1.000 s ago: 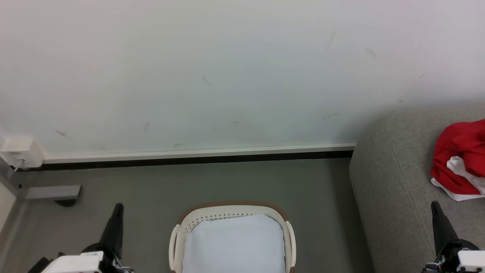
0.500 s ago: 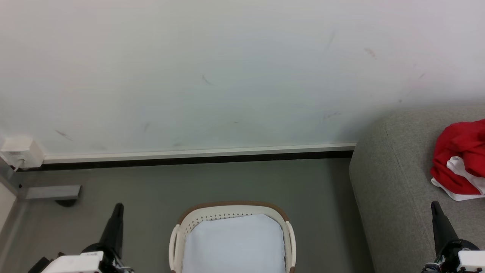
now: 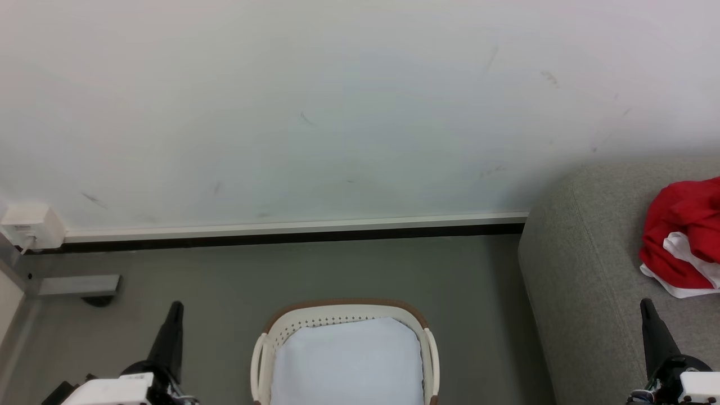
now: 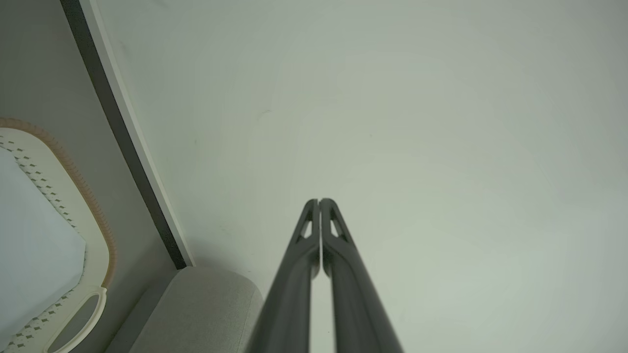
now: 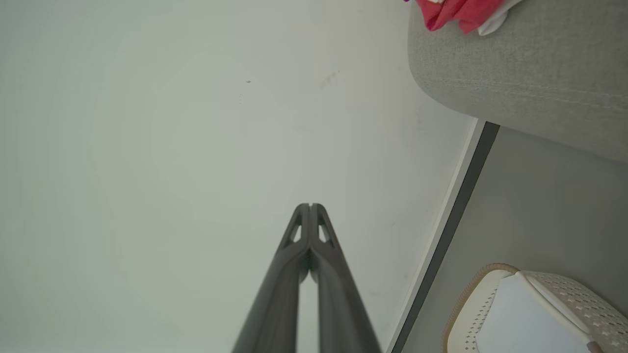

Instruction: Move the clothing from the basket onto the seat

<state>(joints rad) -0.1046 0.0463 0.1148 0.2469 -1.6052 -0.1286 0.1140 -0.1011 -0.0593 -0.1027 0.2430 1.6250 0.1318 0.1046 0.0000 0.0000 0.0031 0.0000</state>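
Nearest me, the left gripper [image 3: 175, 308] and the right gripper [image 3: 647, 306] point upward on either side of the basket [image 3: 349, 307], each with its two dark fingers pressed together on nothing; the basket sits on the grey floor [image 3: 315, 270] between them, its white liner [image 3: 349, 360] showing inside. Farther off to the right, the clothing [image 3: 680, 230], a red heap with white pieces, lies on the seat [image 3: 585, 253], well apart from the basket; beyond, a dark skirting strip [image 3: 292, 236] runs along the foot of a pale, scuffed wall [image 3: 337, 112].
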